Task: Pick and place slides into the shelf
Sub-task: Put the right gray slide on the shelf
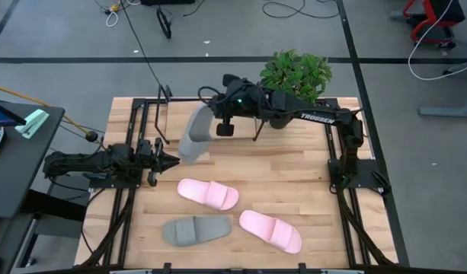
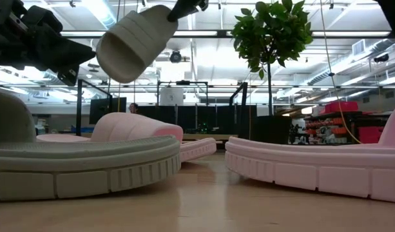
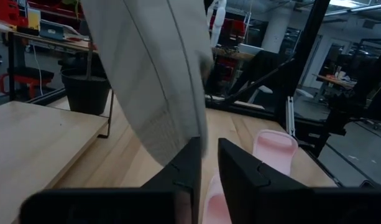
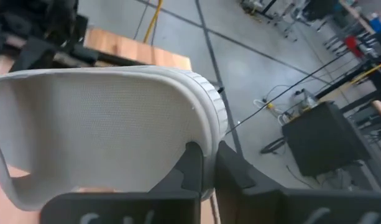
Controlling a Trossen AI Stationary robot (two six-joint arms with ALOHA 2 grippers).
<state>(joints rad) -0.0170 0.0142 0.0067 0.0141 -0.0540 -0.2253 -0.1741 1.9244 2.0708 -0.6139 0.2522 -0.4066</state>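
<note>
My right gripper (image 1: 218, 125) is shut on a grey slide (image 1: 193, 137) and holds it in the air beside the shelf's black frame (image 1: 153, 122). In the low view this slide (image 2: 136, 38) hangs high above the table. My left gripper (image 1: 174, 160) points toward the table's right, its tips close to the slide's lower end. Its fingers stand a narrow gap apart (image 3: 209, 149), and I cannot tell if they touch the slide (image 3: 153, 74). Two pink slides (image 1: 209, 193) (image 1: 270, 230) and a second grey slide (image 1: 196, 230) lie sole-down on the table. My right gripper pinches the rim of the grey slide's sole (image 4: 209, 124) between its two fingers, at the slide's far, upper end (image 1: 209, 118). The slide is lifted clear and hangs tilted, its lower end (image 1: 187, 156) toward the table's near left.
A green plant in a black pot (image 1: 295, 76) stands at the far edge behind my right arm. Black metal frames run along the table's left (image 1: 119, 198) and right (image 1: 347, 175) sides. Bare wood lies between the held slide and the right frame.
</note>
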